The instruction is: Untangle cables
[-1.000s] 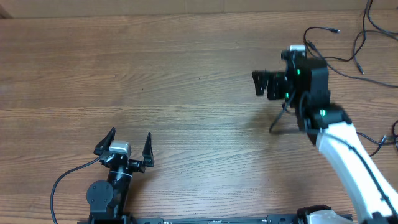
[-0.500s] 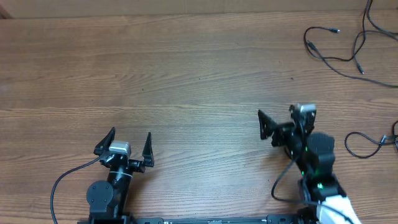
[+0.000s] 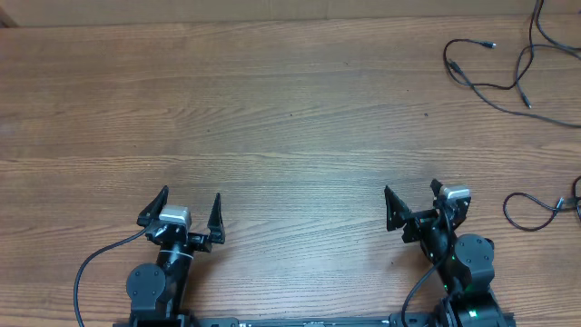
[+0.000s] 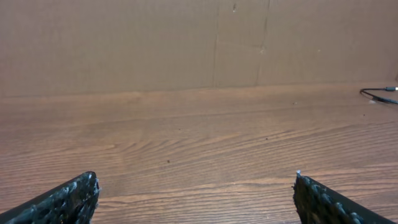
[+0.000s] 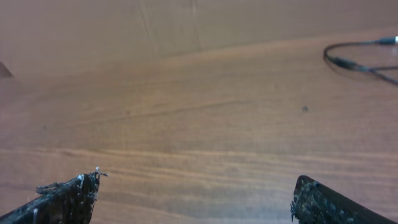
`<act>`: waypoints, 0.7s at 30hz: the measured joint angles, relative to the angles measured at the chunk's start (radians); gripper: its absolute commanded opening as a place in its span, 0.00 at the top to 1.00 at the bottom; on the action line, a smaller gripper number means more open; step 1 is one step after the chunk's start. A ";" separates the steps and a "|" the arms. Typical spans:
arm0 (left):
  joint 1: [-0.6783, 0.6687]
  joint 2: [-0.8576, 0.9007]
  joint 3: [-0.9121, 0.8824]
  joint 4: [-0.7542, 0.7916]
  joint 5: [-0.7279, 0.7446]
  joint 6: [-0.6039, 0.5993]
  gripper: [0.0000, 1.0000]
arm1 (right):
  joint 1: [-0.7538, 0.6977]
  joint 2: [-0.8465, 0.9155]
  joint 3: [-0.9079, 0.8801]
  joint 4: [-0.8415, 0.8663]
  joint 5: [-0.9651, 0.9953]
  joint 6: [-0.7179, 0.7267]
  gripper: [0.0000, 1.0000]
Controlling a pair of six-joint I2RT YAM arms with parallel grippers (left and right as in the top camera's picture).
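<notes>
Your left pincer (image 3: 191, 196) is held up above the near edge of the wooden surface (image 3: 272, 118). Its jaws are spread wide and hold nothing. In its wrist view you see only bare wood between the two dark fingertips (image 4: 78, 196). Your right pincer (image 3: 411, 189) is at the near edge too, on the right side. It is just as wide open and just as empty. The cables (image 3: 486, 84) lie loose in the far right corner of the surface, well apart from both pincers. They are thin black cords that curve across one another, and one has a small pale tip. A separate looped cable (image 3: 529, 207) lies at the right edge, near the right pincer but not touching it. A plain brown board (image 4: 186, 43) stands behind the surface.
</notes>
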 measured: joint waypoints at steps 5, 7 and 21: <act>0.000 0.000 0.000 0.000 0.000 0.000 0.00 | -0.005 -0.109 -0.003 -0.117 0.004 0.001 0.00; 0.000 0.000 0.000 0.000 0.000 0.000 0.00 | -0.009 -0.137 -0.003 -0.117 0.003 0.001 0.00; 0.000 0.000 0.000 0.000 0.000 0.000 0.00 | -0.050 -0.289 -0.003 -0.117 -0.026 -0.108 0.00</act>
